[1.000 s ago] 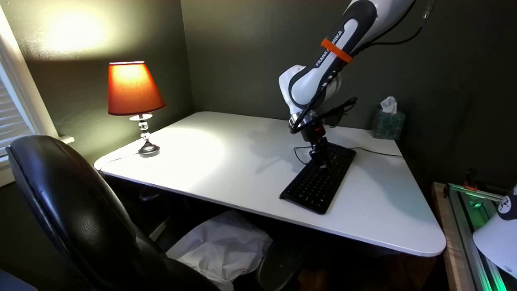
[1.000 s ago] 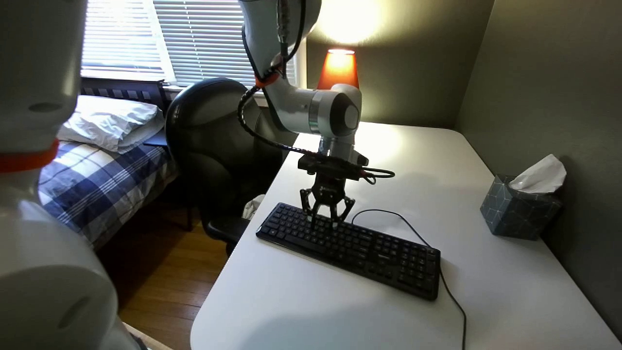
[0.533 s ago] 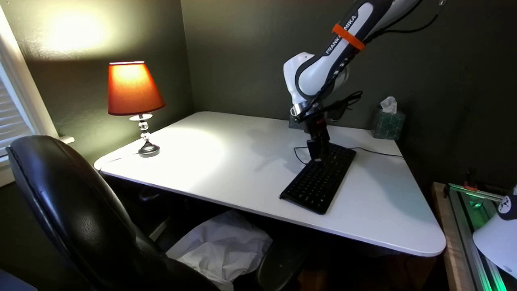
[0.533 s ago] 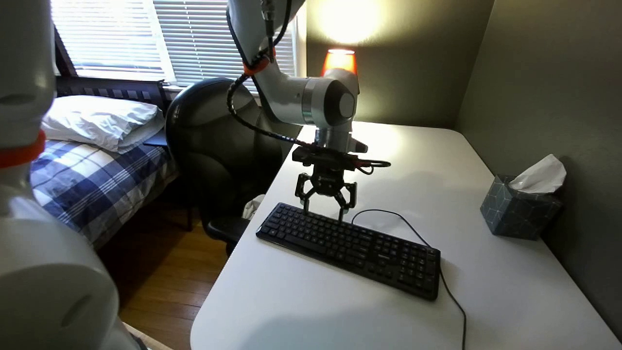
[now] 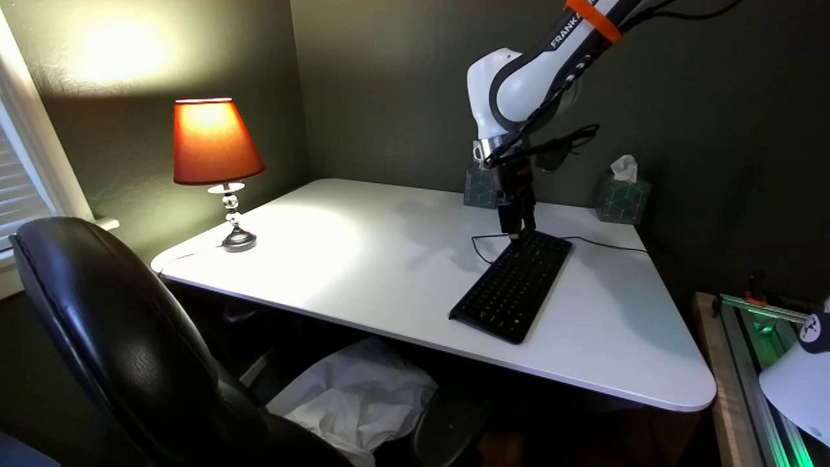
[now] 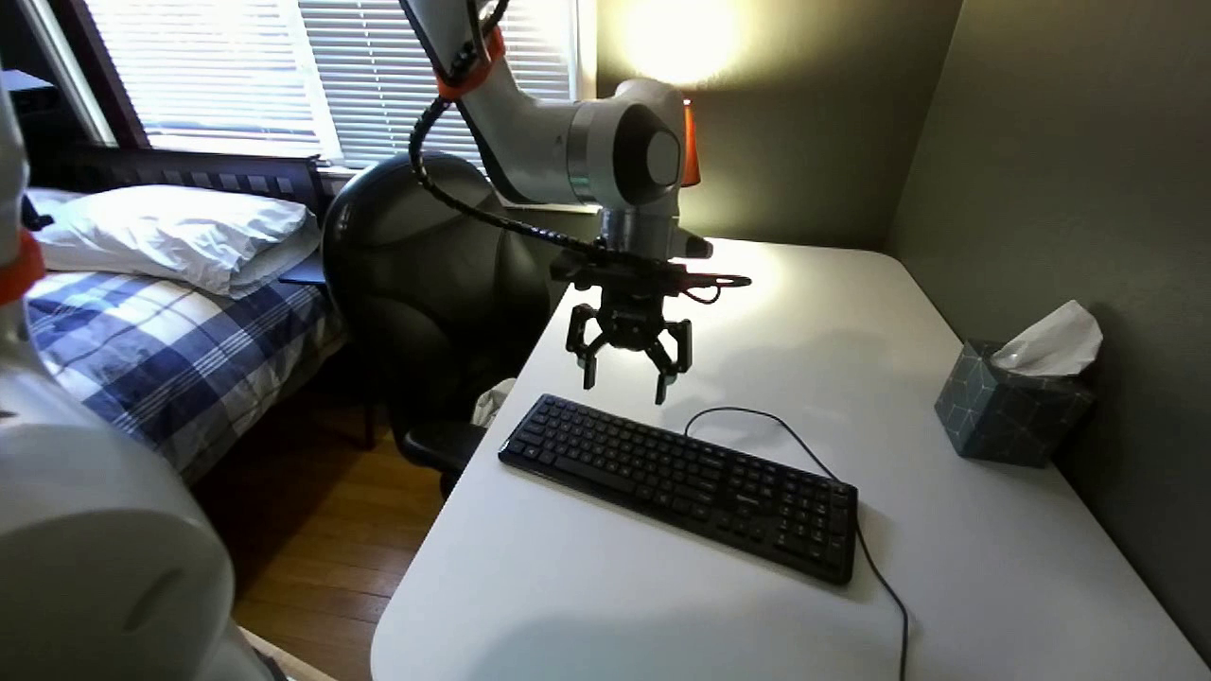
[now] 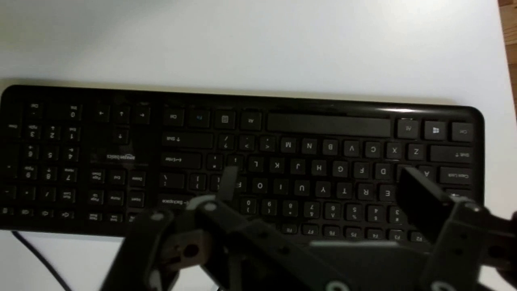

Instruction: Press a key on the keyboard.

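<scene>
Black and flat, the keyboard [image 6: 677, 487] lies at a slant across the centre of the frame in an exterior view, on a white table [image 6: 587, 586]. Its thin dark cable [image 6: 904, 629] runs to the bottom edge at lower right. Higher in the same frame the gripper [image 6: 624, 386] hangs in the air, jaws spread wide, near the keyboard but apart from it. In the wrist view the keyboard stretches from the left edge most of the way to the right, letters upside down, and two black fingers [image 7: 422, 198] reach in from the bottom. In an exterior view, a lit orange lamp [image 5: 217, 146] stands at left, a black chair [image 5: 130, 350] at lower left and a tissue box [image 5: 624, 202] at right.
</scene>
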